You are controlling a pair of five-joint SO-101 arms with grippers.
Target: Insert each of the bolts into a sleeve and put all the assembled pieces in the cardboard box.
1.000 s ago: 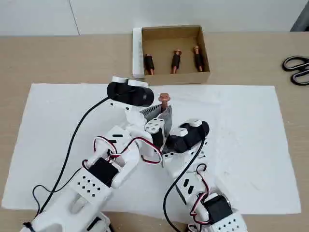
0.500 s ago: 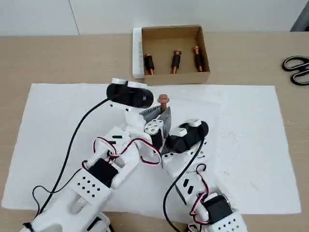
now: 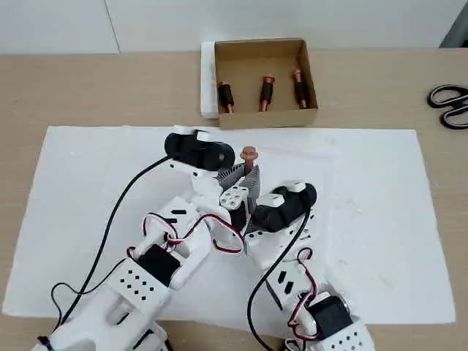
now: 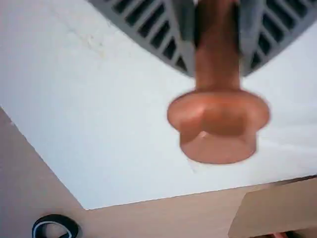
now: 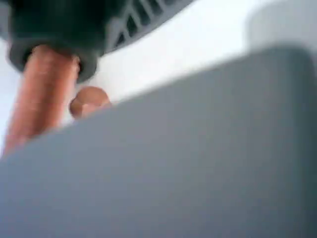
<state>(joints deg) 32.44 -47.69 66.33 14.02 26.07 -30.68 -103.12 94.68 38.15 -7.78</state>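
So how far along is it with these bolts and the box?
Three assembled pieces already lie in the cardboard box. In hand: the left gripper grips a copper bolt, its shaft entering the black sleeve held at the right gripper. Left: finish that insertion and put the piece in the box.

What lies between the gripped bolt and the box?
In the high view that stretch is bare: just the white sheet, with nothing resting on it between the bolt and the box.
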